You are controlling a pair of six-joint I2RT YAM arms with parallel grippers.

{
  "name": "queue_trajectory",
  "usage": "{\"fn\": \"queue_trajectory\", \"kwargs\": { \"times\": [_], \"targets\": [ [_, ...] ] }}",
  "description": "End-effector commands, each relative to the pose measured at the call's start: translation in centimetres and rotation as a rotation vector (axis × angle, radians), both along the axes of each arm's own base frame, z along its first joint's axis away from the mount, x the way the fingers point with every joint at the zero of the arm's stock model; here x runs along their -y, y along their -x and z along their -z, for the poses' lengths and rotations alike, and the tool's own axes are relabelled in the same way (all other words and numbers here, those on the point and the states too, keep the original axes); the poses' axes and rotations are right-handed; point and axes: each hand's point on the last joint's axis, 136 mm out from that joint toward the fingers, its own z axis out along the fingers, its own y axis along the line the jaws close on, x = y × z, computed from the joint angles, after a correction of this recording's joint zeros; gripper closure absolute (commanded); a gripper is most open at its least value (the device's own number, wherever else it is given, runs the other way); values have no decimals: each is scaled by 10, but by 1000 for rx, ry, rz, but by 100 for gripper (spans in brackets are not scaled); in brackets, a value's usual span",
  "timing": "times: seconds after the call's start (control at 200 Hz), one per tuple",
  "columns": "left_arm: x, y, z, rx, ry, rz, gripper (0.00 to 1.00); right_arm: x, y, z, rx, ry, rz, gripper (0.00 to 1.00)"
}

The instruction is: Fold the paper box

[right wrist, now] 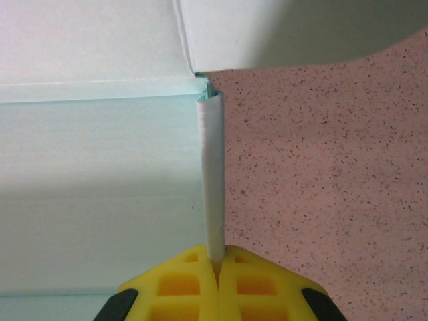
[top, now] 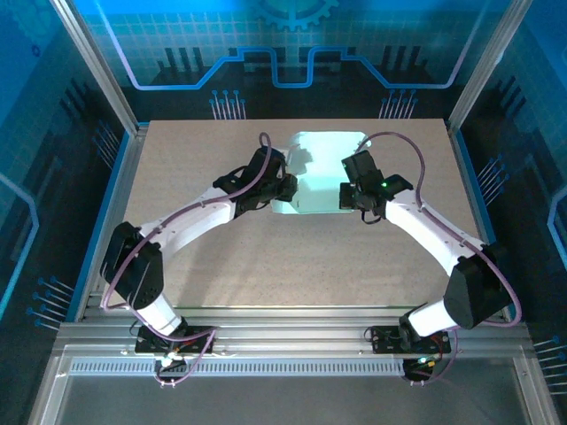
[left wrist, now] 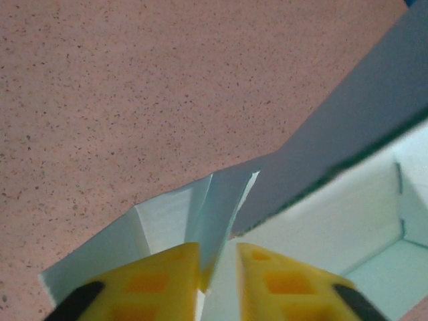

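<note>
left gripper (left wrist: 217, 287): jaws nearly together, looks pinched on a raised side flap of the box (top: 326, 159). The box sits mid-table toward the far edge, between both grippers, with its walls partly up. right gripper (right wrist: 215, 271): fully closed on the thin doubled-over edge of the opposite wall.

Step, I'd say: standing the side walls, maybe halfway through. Next likely needs both walls kept upright while an end flap gets tucked. The card is thin, so too much squeeze will crease it.

table (top: 266, 266): speckled tan. Around it an aluminium frame (top: 96, 66) and blue-lit panels (top: 283, 35).
</note>
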Motion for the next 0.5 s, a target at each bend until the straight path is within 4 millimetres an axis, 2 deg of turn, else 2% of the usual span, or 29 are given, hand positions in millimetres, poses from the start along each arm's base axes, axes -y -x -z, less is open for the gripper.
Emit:
{"fn": "queue_trajectory", "kwargs": {
  "times": [0.0, 0.22, 0.495],
  "targets": [
    [1, -3, 4, -4, 8, -1, 86, -9, -3, -17, 36, -39, -9, 100],
    [4, -5, 5, -22, 67, -47, 98, -11, -5, -13, 30, -45, 42, 100],
    [-9, -10, 9, -56, 99, -194, 100, -23, -6, -18, 88, -15, 125, 100]
  ]
}}
